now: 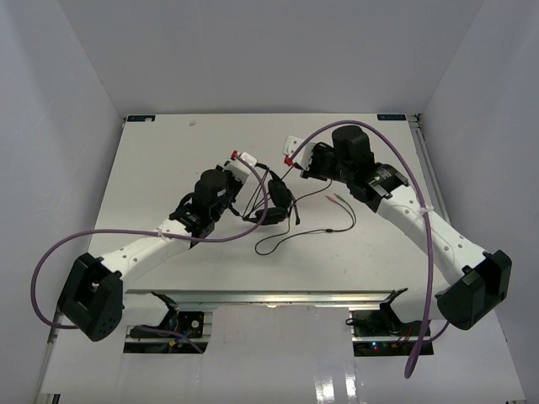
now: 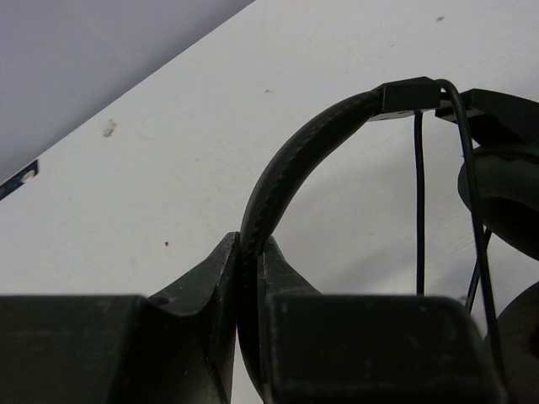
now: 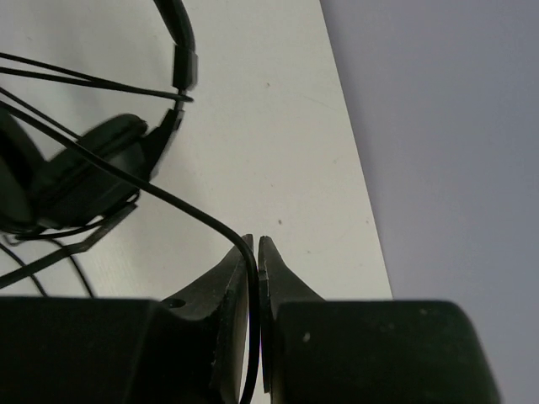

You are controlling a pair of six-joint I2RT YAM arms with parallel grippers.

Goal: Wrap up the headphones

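Roughly at the middle of the white table [image 1: 160, 168], the headphones [image 1: 274, 202] sit between the two arms. The left gripper [image 2: 248, 252] is clamped tight on the padded headband [image 2: 290, 164]. The right gripper [image 3: 255, 251] is pinched almost closed on the thin black cable [image 3: 160, 195], which runs back across an earcup [image 3: 84, 168]. Slack cable lies looped on the table nearer the bases, ending in the coloured plugs [image 1: 334, 199]. A purple robot cable [image 1: 223, 239] sweeps across the headset from the left arm; another arcs over the right arm.
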